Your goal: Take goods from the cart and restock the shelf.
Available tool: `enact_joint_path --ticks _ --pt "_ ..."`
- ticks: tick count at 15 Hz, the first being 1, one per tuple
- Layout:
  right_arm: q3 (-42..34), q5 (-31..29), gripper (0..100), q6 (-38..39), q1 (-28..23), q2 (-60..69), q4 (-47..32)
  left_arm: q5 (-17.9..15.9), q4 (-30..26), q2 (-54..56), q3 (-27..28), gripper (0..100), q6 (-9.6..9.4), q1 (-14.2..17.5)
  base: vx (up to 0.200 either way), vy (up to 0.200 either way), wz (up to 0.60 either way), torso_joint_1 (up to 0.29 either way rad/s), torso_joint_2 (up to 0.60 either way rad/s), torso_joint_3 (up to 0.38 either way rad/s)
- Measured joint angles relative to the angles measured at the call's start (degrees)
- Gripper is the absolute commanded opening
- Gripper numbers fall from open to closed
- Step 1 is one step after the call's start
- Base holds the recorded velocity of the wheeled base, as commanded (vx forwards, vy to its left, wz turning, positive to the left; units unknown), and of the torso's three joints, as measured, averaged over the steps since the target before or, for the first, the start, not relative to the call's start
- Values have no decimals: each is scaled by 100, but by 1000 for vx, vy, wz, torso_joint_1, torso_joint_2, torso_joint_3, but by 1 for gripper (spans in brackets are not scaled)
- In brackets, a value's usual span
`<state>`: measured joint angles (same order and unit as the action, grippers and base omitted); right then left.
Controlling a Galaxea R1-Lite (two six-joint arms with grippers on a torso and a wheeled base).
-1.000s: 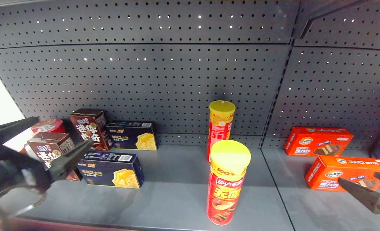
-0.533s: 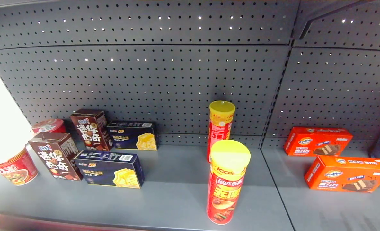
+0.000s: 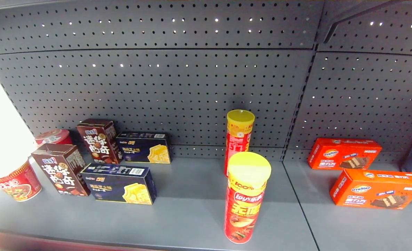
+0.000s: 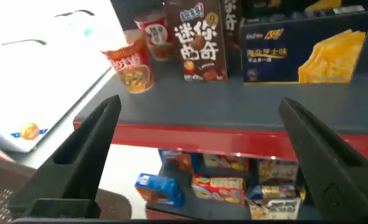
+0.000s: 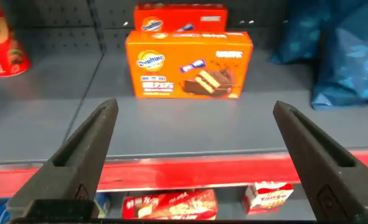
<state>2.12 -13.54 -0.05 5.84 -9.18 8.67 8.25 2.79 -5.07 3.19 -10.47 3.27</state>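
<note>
The grey shelf (image 3: 192,216) carries two red chip cans with yellow lids (image 3: 247,197), two orange boxes (image 3: 376,188), two navy boxes (image 3: 122,183), two brown boxes (image 3: 61,169) and two red cups of noodles (image 3: 17,181). My left gripper (image 4: 199,104) stands open with nothing in it, out in front of the shelf's edge, facing the noodle cups (image 4: 131,65), a brown box (image 4: 199,40) and a navy box (image 4: 305,46). My right gripper (image 5: 195,107) is open with nothing in it too, in front of the orange boxes (image 5: 188,64).
A perforated back panel (image 3: 157,87) closes the shelf behind. Its front lip is red (image 5: 190,169), with more goods on the level below (image 4: 221,186). A blue bag (image 5: 349,53) stands right of the orange boxes. A white surface (image 4: 40,81) lies left of the shelf.
Both grippers have drawn back out of the head view; a second ago the left one was at lower left and the right one at lower right. The goods have not moved.
</note>
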Motion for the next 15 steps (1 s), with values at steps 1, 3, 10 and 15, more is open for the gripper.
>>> enact_joint_path --ticks 1,3,10,15 --pt "-108 82 100 16 -24 128 -178 -421 46 37 -166 100 35 0 0 0 0 0 0 0" --pt "-177 299 100 48 -35 268 -444 -1006 87 78 -279 100 82 0 0 0 0 0 0 0" --pt "-194 906 100 250 -46 378 -512 -1364 -206 96 -229 100 961 -22 0 0 0 0 0 0" --pt "-194 1154 100 -143 -39 382 -519 -1887 -160 98 -229 100 1042 -104 0 0 -120 0 0 0"
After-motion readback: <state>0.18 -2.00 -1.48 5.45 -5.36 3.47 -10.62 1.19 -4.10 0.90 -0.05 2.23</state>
